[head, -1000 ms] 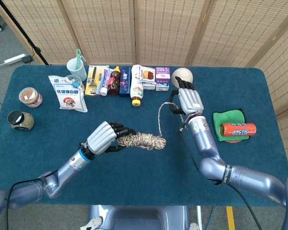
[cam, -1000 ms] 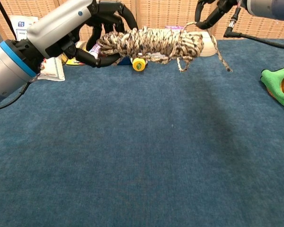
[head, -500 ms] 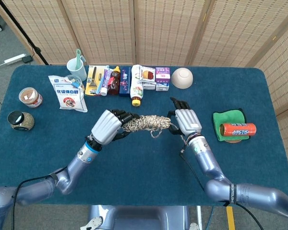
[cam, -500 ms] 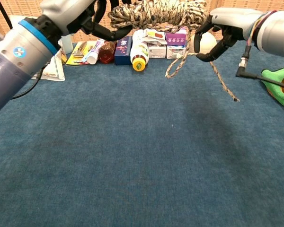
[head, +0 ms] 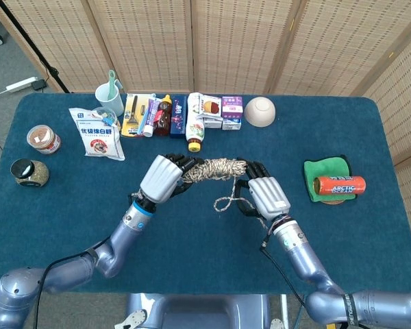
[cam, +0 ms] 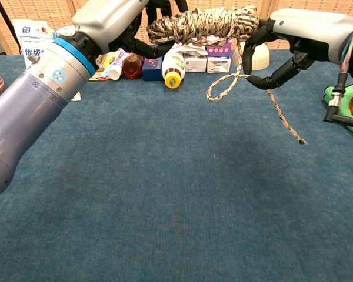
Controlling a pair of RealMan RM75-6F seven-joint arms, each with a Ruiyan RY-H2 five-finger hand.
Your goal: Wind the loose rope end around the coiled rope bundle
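Head view: left hand (head: 162,178) gripping the coiled rope bundle (head: 216,169) above the blue surface (head: 68,199), right hand (head: 266,197) pinching the loose rope end (head: 225,201) beside it; chest view: bundle raised, fingers (cam: 279,73) curled on the dangling cord.

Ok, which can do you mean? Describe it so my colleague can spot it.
Look at the right edge of the blue table. A green cloth lies there, and the orange can rests on its side on it, the only orange cylinder around.
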